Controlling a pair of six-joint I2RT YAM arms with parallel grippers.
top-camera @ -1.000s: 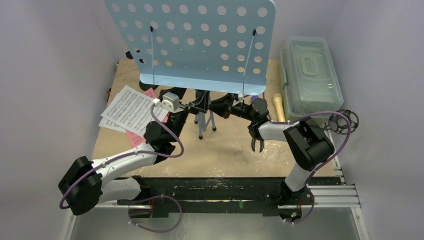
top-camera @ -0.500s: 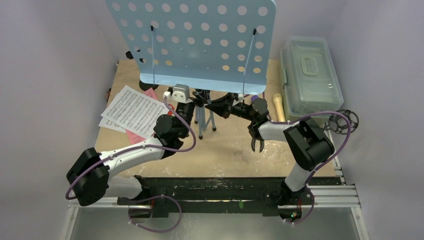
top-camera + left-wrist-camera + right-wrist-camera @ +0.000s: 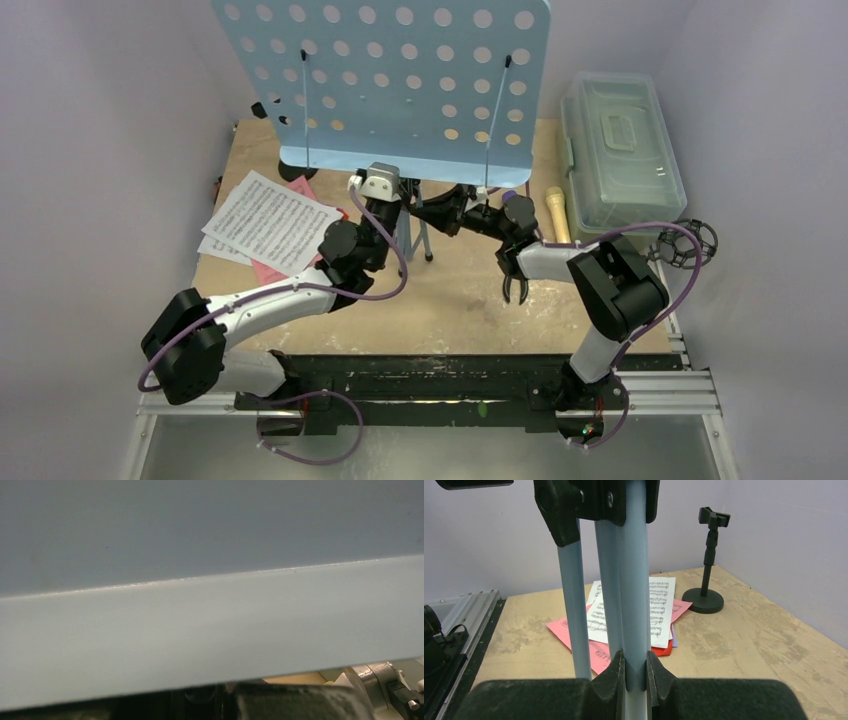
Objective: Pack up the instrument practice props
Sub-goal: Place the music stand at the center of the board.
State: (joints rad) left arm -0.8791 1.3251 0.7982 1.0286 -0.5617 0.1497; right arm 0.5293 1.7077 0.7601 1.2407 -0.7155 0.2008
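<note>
The blue perforated desk (image 3: 400, 80), the largest item, stands high over the far middle of the table (image 3: 470, 300). Its broad face tilts up toward the overhead camera and its long axis runs left to right. I judge it to be stiff sheet metal, light but top-heavy and slick, and its lower lip is the place to take hold. My left claw (image 3: 390, 196) sits just under that lip, which fills the left wrist view; it is closed on the lip. Beneath the desk, the stand's pole (image 3: 634, 580) runs vertical, rigid and smooth. My right claw (image 3: 636, 672) is clamped narrow around it, with a leg tube (image 3: 571, 605) close alongside. The music sheets (image 3: 270, 220) lie flat at the left, thin and floppy, and are best slid by an edge. The cream microphone (image 3: 556, 212) lies beside the box (image 3: 620, 150), its long axis pointing away from me.
</note>
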